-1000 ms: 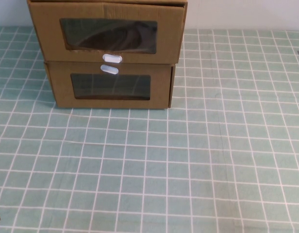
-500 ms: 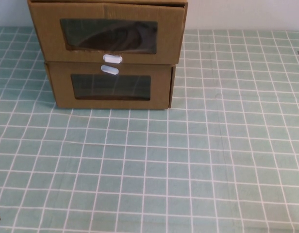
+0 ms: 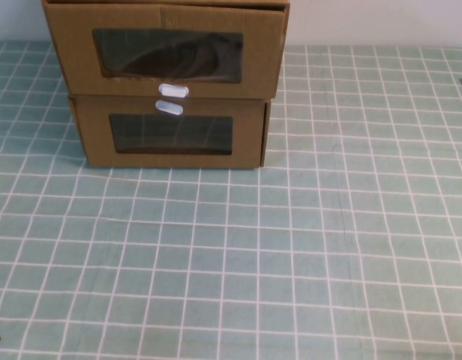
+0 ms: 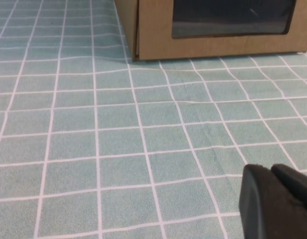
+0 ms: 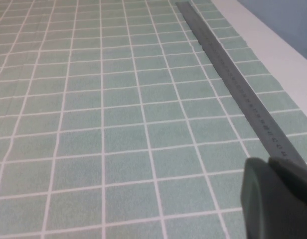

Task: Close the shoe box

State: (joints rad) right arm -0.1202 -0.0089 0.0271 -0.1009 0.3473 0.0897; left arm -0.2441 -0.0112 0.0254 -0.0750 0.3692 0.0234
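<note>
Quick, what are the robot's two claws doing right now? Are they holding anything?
Left gripper: low over the tiled table, short of the shoe box, holding nothing; open or closed cannot be told.
Right gripper: beside a metal ruler, holding nothing; cannot be told.

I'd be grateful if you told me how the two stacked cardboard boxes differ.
The upper shoe box has its white tab below its window; the lower box has it above. The upper front looks larger and overhangs the lower. Both are brown with clear windows. The left gripper and right gripper sit low over the checked cloth, away from both.
</note>
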